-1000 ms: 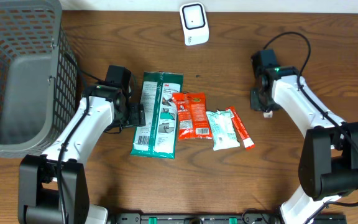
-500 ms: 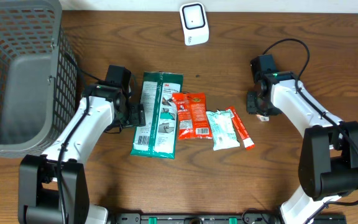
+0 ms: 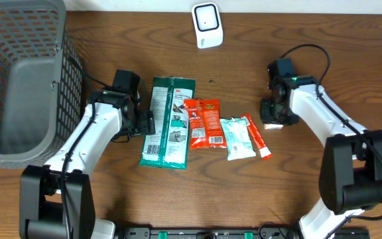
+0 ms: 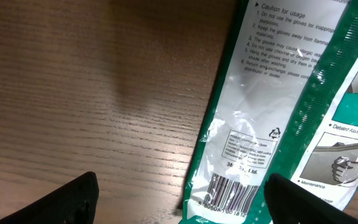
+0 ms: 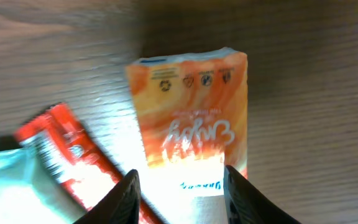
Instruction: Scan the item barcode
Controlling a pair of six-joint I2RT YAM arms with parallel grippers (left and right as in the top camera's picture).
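Holding wide the jaws of the left gripper (image 4: 185,202) over the barcode end of the long green-and-white plastic glove packet (image 3: 169,123) lying flat on the brown wooden table (image 3: 244,192), and, further right, straddling the small orange-and-white tissue pack (image 5: 191,118) with the jaws of the right gripper (image 5: 179,196) partly apart, gripping or merely flanking being unclear.

A green-and-clear package (image 4: 278,112) lies flat on the wooden bench (image 4: 86,93), its barcode (image 4: 229,194) nearest the camera. The left end effector (image 4: 185,202) gapes wide; its dark fingertips (image 4: 73,199) flank the barcode end without touching it.
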